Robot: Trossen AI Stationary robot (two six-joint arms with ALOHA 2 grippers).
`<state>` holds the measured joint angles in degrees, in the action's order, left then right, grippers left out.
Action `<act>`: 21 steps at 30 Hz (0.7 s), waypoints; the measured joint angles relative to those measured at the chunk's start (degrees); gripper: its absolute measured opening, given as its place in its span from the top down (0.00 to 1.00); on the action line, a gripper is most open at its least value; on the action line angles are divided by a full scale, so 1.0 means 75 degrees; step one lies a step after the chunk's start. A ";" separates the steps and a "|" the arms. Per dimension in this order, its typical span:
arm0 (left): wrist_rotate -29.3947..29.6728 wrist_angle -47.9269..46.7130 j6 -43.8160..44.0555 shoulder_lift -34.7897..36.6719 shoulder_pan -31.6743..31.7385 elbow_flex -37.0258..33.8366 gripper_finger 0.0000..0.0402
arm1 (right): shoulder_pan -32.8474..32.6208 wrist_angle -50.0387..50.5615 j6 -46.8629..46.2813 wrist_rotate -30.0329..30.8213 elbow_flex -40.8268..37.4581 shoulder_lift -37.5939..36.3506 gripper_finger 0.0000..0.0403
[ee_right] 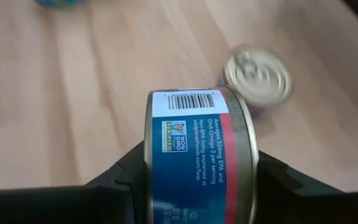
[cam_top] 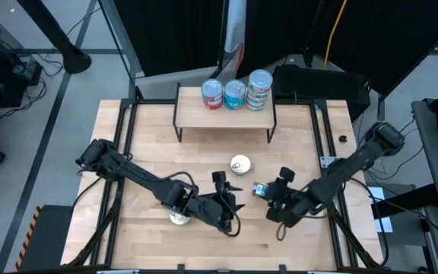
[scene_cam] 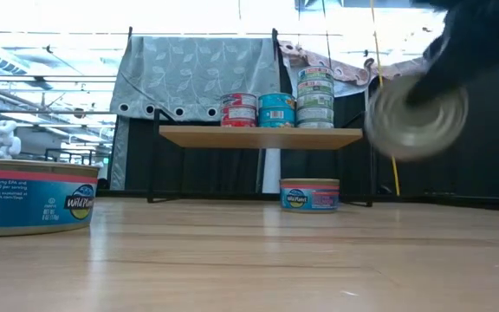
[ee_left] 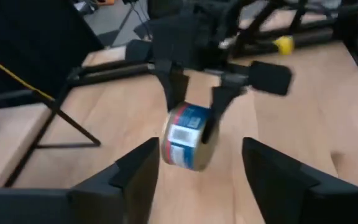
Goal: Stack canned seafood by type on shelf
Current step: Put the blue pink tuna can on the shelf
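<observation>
My right gripper (ee_right: pixel 197 186) is shut on a blue tin of canned seafood with a red band (ee_right: pixel 194 149), lifted above the table's near middle (cam_top: pixel 260 189). My left gripper (ee_left: pixel 197 180) stands open just left of it, facing it, with nothing between its fingers. A gold-lidded tin (cam_top: pixel 240 164) stands on its base in the middle of the table. Another tin (cam_top: pixel 179 218) sits under my left arm. The shelf (cam_top: pixel 226 114) at the far side carries three stacks of tins (cam_top: pixel 236 93) on its top. My right gripper pinches the tin between its two fingers, one on each flat end (ee_right: pixel 248 162). The fingers (ee_left: pixel 219 102) slant down at it from the table's right. The tin is on edge, its printed side wall (ee_left: pixel 182 134) showing, and it hangs clear of the table (scene_cam: pixel 416 113).
In the low view, one tin (scene_cam: pixel 29 195) stands close at the left and another (scene_cam: pixel 310 193) in front of the shelf. The shelf's black legs (cam_top: pixel 178 122) stand on the tabletop. Bare wood lies on either side of the arms.
</observation>
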<state>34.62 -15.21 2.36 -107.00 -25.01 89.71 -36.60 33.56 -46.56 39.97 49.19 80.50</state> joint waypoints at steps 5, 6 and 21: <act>-0.0259 -0.0032 -0.0365 0.0003 0.0101 0.0469 0.25 | -0.0090 -0.0341 0.1470 0.0065 0.0000 -0.1231 0.57; -0.0194 -0.0011 -0.0381 0.0003 0.0115 0.0551 0.20 | -0.0084 -0.0512 0.1852 0.0083 0.0000 -0.1457 0.57; -0.0408 0.0632 0.0233 -0.0176 0.0563 0.0430 0.02 | -0.0084 -0.1928 0.4541 0.0268 0.0000 -0.2427 0.57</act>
<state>31.56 -10.47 4.10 -108.32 -20.78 92.93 -37.23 19.10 -12.50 41.98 49.19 62.30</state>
